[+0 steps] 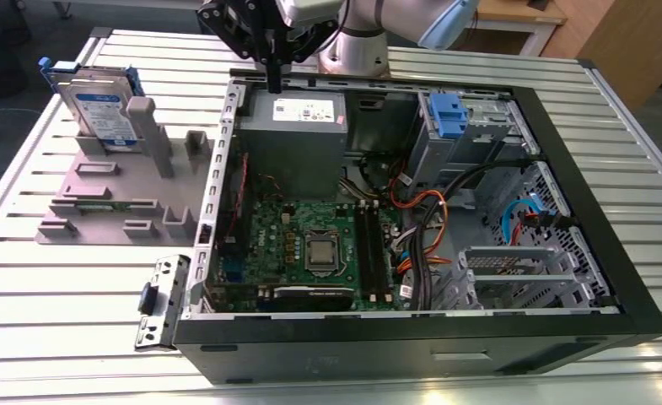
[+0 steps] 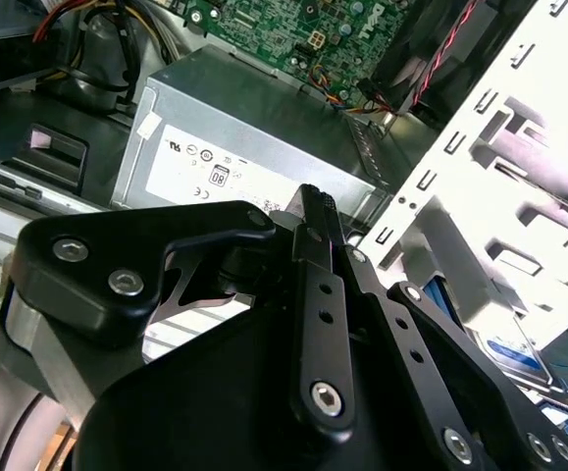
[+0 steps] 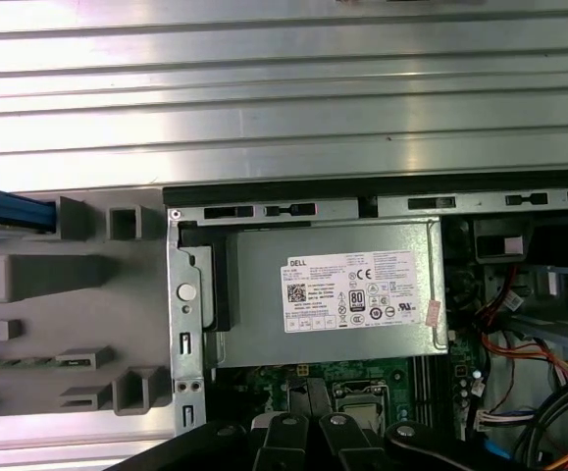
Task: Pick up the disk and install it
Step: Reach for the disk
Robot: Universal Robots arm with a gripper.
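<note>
The disk point(image 1: 97, 105) stands on edge in a grey holder point(image 1: 105, 194) on the table, at the exterior view's left, silver with a white-and-blue label and a blue bracket. Its blue edge point(image 3: 9, 211) shows in the first wrist view and its label point(image 2: 514, 353) in the second wrist view. My gripper point(image 1: 274, 83) hangs above the back corner of the open computer case, over the power supply point(image 1: 297, 139), to the right of the disk and well apart from it. The black fingers point(image 2: 313, 211) are shut together with nothing between them.
The open computer case point(image 1: 421, 337) takes up the middle and right of the slatted metal table. Inside are a motherboard point(image 1: 308, 245), cables and a grey drive cage with a blue latch point(image 1: 449, 114). A loose metal bracket point(image 1: 156, 299) lies by the case's front corner.
</note>
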